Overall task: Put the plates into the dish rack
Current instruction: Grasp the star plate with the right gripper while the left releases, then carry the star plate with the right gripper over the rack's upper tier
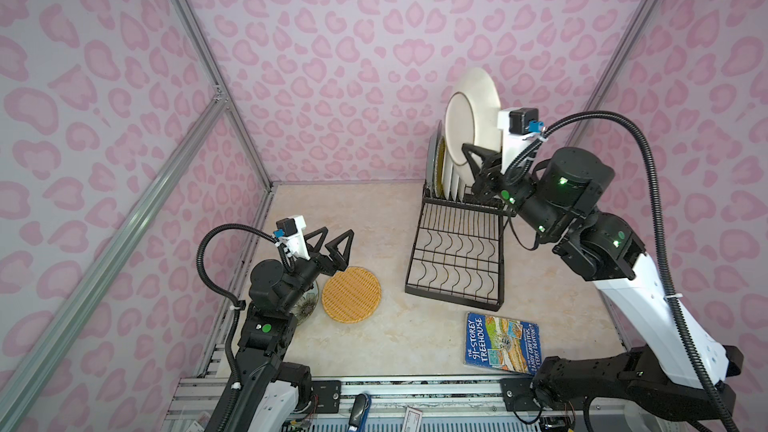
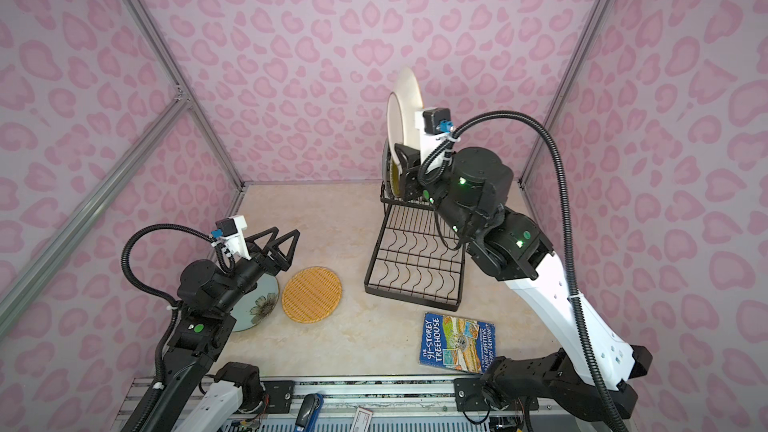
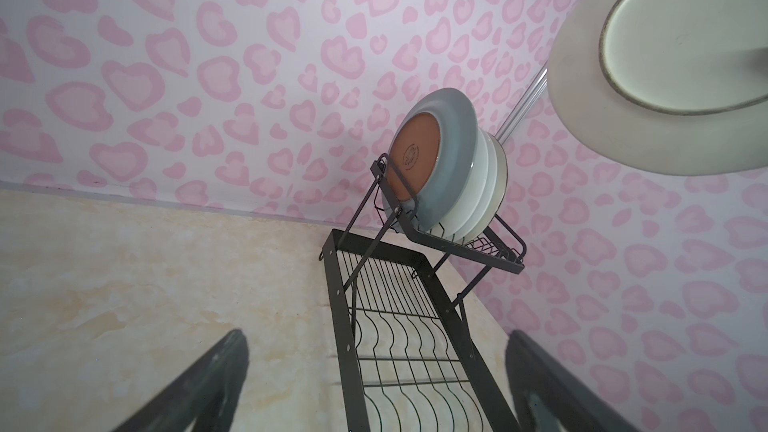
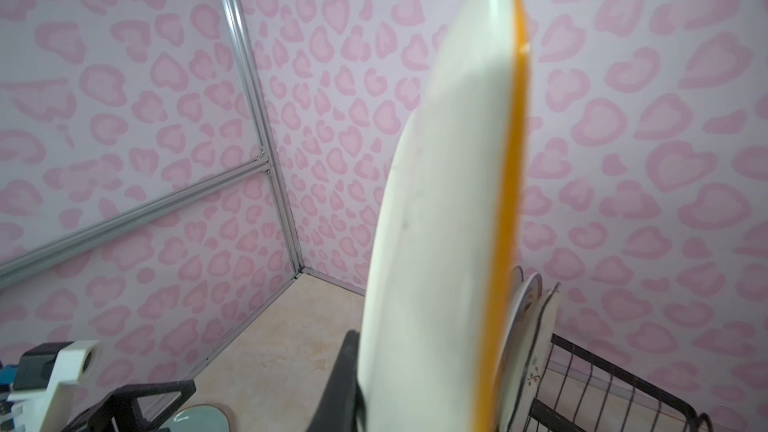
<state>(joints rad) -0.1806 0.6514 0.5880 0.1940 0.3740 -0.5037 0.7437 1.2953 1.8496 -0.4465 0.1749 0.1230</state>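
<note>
The right gripper (image 1: pixel 473 156) is closed on the lower rim of the held plate (image 1: pixel 468 118) and holds it upright on edge over the raised basket (image 1: pixel 465 200) of the rack (image 1: pixel 453 300). In both top views this plate shows a cream back with a dark foot ring. The right wrist view shows an orange-yellow edge along its other face. It sits higher than the standing plates (image 1: pixel 448 178) in the basket, at the end of the row nearest the right arm. Whether its lower edge touches them cannot be told.

The left wrist view shows that row on edge in the slots. A grey plate (image 3: pixel 446 151) stands at the end away from the held plate, brown foot outward, with white ones packed close behind it.

The left gripper (image 1: pixel 336 236) is open and holds nothing, its jaws wide apart. It hangs above the table (image 1: pixel 374 222) toward the left side. Near it the orange plate (image 1: pixel 351 295) lies flat on the table, face up. The floral plate (image 2: pixel 259 305) lies flat just left of the orange one, partly hidden under the left arm, and the two rims nearly meet.

The tray (image 1: pixel 457 250) of the rack lies flat on the table in front of the basket. The book (image 1: pixel 500 342) lies flat, cover up, near the tray's front right corner and apart from it.
</note>
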